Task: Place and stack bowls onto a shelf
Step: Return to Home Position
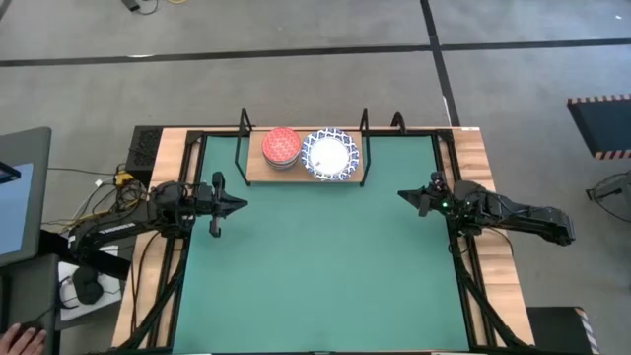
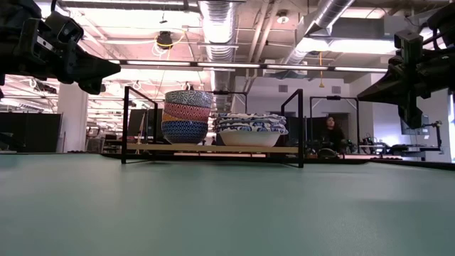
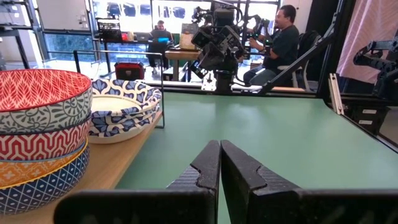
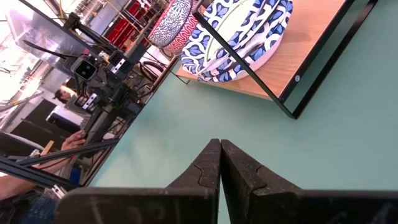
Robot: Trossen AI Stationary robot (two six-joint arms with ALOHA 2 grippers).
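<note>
A light-wood shelf (image 1: 254,168) with black wire end frames stands at the green mat's far edge. On its plank rests a stack of small patterned bowls (image 2: 187,116), red-topped in the high view (image 1: 281,147). Beside it sits a stack of wider white bowls with blue-patterned rims (image 1: 330,155) (image 2: 250,129). My left gripper (image 1: 240,204) (image 3: 220,163) hovers shut above the mat's left side, pointing right, holding nothing. My right gripper (image 1: 403,196) (image 4: 220,160) hovers shut above the mat's right side, pointing left, with nothing in it.
The green mat (image 1: 325,276) lies bare between the arms and toward the near edge. Black frame rails (image 1: 463,286) run along both sides of the table. People sit in the room beyond the table (image 3: 281,37).
</note>
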